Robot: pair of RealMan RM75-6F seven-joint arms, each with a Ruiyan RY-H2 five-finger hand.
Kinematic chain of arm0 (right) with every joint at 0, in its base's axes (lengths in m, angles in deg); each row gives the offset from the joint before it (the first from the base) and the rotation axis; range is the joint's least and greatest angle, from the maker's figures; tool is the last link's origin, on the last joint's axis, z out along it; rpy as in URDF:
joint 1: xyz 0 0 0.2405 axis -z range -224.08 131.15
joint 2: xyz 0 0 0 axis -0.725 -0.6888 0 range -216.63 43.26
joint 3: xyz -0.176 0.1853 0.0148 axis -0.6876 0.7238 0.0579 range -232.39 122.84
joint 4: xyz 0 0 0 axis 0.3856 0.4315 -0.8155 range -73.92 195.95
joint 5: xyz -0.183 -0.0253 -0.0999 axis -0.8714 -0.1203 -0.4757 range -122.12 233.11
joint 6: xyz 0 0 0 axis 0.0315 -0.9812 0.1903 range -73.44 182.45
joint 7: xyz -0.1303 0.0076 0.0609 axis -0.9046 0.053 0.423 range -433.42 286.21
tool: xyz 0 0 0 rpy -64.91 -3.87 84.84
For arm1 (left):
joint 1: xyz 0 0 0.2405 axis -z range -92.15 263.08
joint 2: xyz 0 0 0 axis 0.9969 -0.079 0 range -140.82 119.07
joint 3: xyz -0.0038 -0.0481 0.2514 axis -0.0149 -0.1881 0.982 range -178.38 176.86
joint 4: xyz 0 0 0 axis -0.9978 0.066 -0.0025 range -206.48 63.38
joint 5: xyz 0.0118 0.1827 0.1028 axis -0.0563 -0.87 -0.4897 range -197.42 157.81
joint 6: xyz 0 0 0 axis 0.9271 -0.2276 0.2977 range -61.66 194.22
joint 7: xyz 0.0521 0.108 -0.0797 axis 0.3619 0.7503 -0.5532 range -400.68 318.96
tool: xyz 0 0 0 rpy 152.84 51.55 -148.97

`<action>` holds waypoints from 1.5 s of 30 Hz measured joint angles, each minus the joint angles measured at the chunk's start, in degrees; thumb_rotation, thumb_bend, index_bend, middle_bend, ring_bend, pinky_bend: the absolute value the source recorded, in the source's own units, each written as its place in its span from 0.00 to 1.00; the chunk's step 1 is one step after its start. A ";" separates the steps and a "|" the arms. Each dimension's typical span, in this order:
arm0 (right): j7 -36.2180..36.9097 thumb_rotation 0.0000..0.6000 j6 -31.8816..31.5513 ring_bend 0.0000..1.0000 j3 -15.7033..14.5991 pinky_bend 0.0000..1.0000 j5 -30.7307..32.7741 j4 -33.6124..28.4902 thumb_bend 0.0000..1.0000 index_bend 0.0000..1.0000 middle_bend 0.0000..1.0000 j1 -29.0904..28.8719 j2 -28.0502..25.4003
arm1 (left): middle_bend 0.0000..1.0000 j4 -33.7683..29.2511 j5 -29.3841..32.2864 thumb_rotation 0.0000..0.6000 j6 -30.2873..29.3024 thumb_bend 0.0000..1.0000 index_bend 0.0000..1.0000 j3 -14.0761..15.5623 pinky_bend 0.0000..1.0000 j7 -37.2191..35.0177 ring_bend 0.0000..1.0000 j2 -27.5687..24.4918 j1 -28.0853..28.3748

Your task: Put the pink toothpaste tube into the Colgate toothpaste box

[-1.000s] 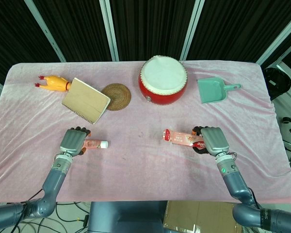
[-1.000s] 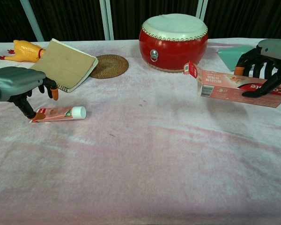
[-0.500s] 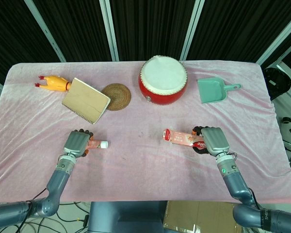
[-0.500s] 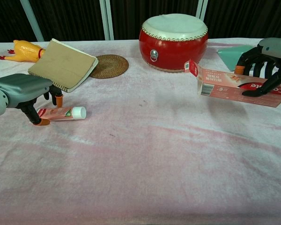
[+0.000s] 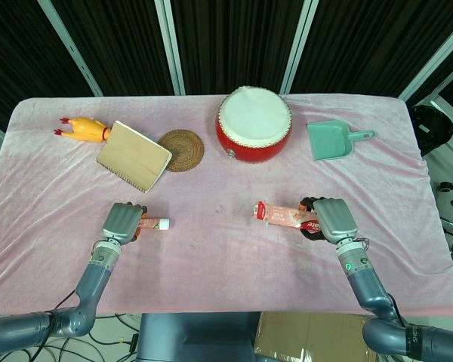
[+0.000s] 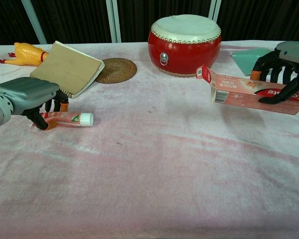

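Left robot hand (image 6: 27, 97): closed around tail of pink toothpaste tube (image 6: 70, 119), white cap pointing toward centre; tube at or just above pink worktop (image 6: 154, 169), lift unclear.
Right robot hand (image 6: 284, 67): gripping Colgate toothpaste box (image 6: 254, 92) at far end, held off worktop, open flap (image 6: 204, 73) facing left hand.
Step in hand: tube pick-up; best done with firm hold behind cap, cap kept level and aimed at box mouth, box kept steady.
Change: left hand closed further over tube since a second ago; box unmoved.
Farther back: notebook (image 6: 67, 67), woven coaster (image 6: 116, 70), red drum (image 6: 185, 37).
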 measured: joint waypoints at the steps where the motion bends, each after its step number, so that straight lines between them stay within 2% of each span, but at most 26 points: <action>1: 0.00 1.00 -0.06 0.43 -0.06 0.52 -0.04 -0.08 0.26 0.44 0.44 0.04 -0.02 | 0.52 -0.03 -0.53 1.00 -0.20 0.41 0.57 0.08 0.55 -0.13 0.43 -0.05 0.02; 7: 0.06 1.00 -1.05 0.43 0.05 0.52 -0.07 -1.32 0.26 0.44 0.44 0.38 -0.35 | 0.52 -1.93 -6.22 1.00 -1.58 0.41 0.57 0.06 0.56 0.59 0.43 -1.87 1.48; 15: -0.91 1.00 -2.91 0.43 1.35 0.52 1.06 -4.89 0.26 0.44 0.44 0.26 -0.70 | 0.53 -10.05 -11.25 1.00 0.80 0.42 0.59 -2.51 0.56 4.08 0.44 -9.66 7.38; 23: -2.43 1.00 -4.78 0.43 2.51 0.52 3.07 -8.68 0.26 0.44 0.44 -0.06 -0.61 | 0.53 -15.50 -11.01 1.00 4.68 0.42 0.59 -5.57 0.56 9.00 0.44 -15.17 12.74; 30: -3.30 1.00 -6.41 0.43 4.00 0.52 7.61 -12.81 0.26 0.44 0.44 -0.37 -0.31 | 0.53 -19.82 -7.40 1.00 6.83 0.41 0.59 -7.72 0.56 12.80 0.44 -18.41 17.76; 35: -3.97 1.00 -7.49 0.43 4.61 0.52 9.38 -14.38 0.26 0.44 0.44 -0.79 0.09 | 0.53 -20.94 -5.91 1.00 6.46 0.41 0.59 -8.44 0.56 13.37 0.44 -18.90 19.75; 45: -3.65 1.00 -8.67 0.43 5.13 0.52 10.87 -16.02 0.26 0.44 0.44 -1.19 0.74 | 0.53 -19.82 -5.24 1.00 4.17 0.41 0.59 -8.43 0.56 11.75 0.44 -15.80 21.97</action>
